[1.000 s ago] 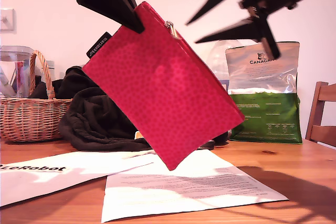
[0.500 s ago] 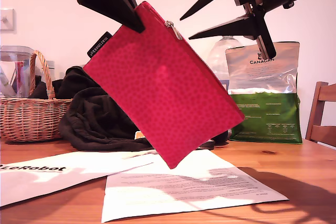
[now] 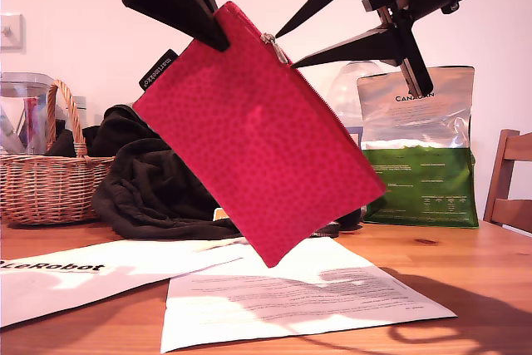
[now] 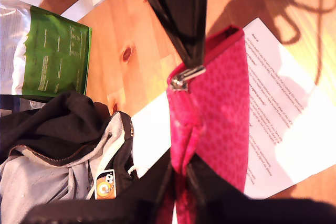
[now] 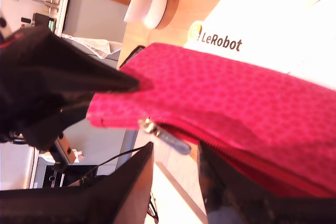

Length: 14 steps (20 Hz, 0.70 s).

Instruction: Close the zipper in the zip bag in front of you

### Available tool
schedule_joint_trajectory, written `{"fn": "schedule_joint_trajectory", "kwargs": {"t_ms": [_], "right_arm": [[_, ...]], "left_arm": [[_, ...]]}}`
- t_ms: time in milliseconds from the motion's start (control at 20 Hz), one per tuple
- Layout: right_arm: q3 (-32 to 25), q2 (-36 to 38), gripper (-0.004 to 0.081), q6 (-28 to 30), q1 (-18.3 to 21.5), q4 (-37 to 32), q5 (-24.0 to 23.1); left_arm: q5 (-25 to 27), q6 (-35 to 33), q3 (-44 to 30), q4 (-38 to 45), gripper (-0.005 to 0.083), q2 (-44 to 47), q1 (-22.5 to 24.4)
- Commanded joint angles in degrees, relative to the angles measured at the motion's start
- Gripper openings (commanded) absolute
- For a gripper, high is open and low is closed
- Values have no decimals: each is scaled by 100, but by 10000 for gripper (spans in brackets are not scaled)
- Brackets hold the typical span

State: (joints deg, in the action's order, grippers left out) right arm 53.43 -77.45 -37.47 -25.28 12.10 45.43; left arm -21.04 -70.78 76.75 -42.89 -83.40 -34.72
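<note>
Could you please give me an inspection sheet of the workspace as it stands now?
Surface: wooden table, printed sheets lying on it.
Job's things: zip bag hangs tilted above the table; zipper pull tab near the held corner.
Clutter: wicker basket, dark clothing, Canagan bag.
Grippers: my first gripper clamps the bag's corner; my second gripper, jaws open, at the pull tab.
Cables: one thin dark line, possibly a cable.
Surroundings: wooden chair, pale wall.

We see the pink-red dotted bag [image 3: 258,151] hanging tilted in the air above the surface, one top corner pinched. Its red zipper [image 3: 320,97] runs along the upper sloping edge, the silver pull [image 3: 271,44] near the pinched corner.
</note>
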Motion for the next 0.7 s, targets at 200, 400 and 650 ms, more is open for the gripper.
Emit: {"fn": "schedule_joint_trajectory", "kwargs": {"t_ms": [200,400,650], "right_arm": [[7,46,224,20,-142,11,-151],[7,46,224,-2,-260,-26,-140],[24,55,224,-20,-146,-13,243]], "left_arm": [[-168,-2,24,136,-21,-57,9],[-267,31,26,133,-21,-59,9],[-155,31,26,105,-21,-59,31]]}}
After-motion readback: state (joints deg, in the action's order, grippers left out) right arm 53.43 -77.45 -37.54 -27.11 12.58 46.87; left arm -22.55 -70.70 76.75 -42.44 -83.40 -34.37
